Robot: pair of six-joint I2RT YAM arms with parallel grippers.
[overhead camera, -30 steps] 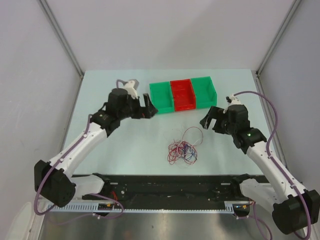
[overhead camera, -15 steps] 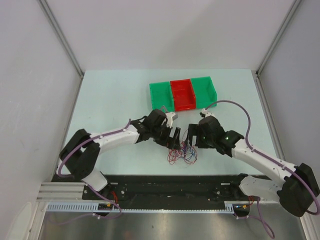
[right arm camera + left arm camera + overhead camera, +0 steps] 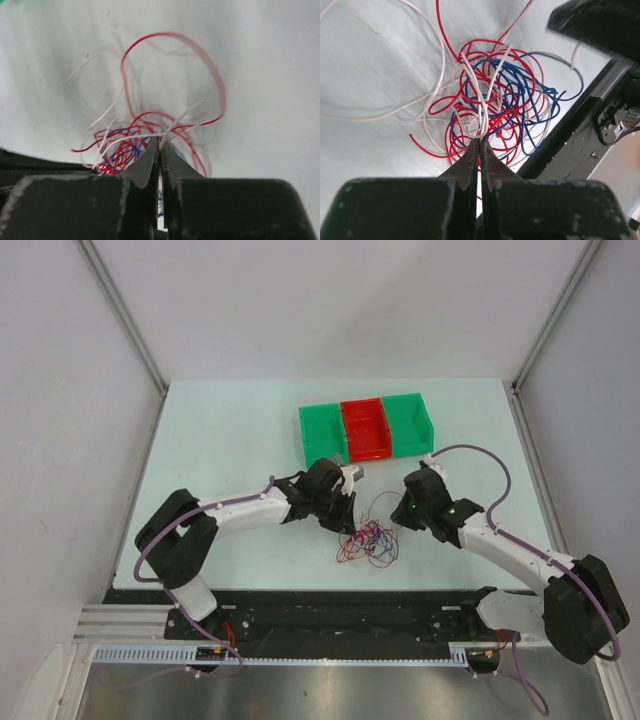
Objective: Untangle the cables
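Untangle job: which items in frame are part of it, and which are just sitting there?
Part of the job:
- cables: red, blue and white strands in one tangle
- left gripper and right gripper, both closed on strands at the pile

Just lying about:
- red bin between two green bins, at the far side of the table, apart from the cables

The pale tabletop (image 3: 230, 440) is occupied by tangled cables (image 3: 368, 540) near the front edge and three joined bins (image 3: 322, 435) farther back.
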